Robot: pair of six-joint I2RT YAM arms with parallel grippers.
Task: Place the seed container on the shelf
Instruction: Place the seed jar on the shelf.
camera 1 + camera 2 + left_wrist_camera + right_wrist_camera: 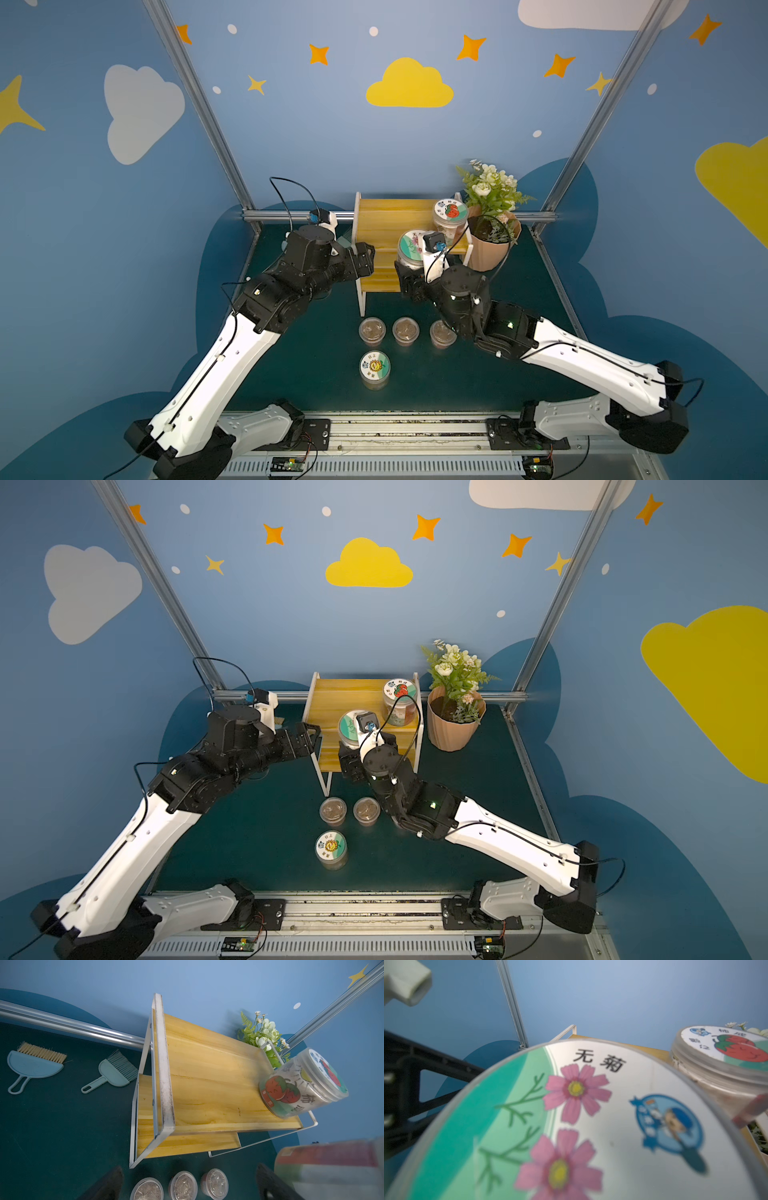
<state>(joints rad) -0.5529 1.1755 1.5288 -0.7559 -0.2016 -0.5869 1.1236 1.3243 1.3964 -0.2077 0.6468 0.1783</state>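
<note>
Potted flowers [485,257], three lidded cups [405,331] in a row, two hand brushes [113,1073]

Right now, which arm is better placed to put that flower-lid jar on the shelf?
Right. The right gripper holds the flower-lid jar in front of the shelf; the left gripper is open and empty.

1. The upper board of the shelf [390,216] lay bare across its left and middle; a strawberry-lidded jar [450,214] took its right end.
2. A flower pot [488,253] stood just beside the shelf's right frame, so I had no way in from that side.
3. My left gripper [368,259], jaws wide, sat at the shelf's left end.
4. My right gripper [405,272], clamped around the seed container [409,245], filled the shelf's near right front.
5. Three small cups [405,331] lined the mat just near of the shelf, with a sunflower-lidded jar [375,368] nearer still; open mat lay left and right of them.
</note>
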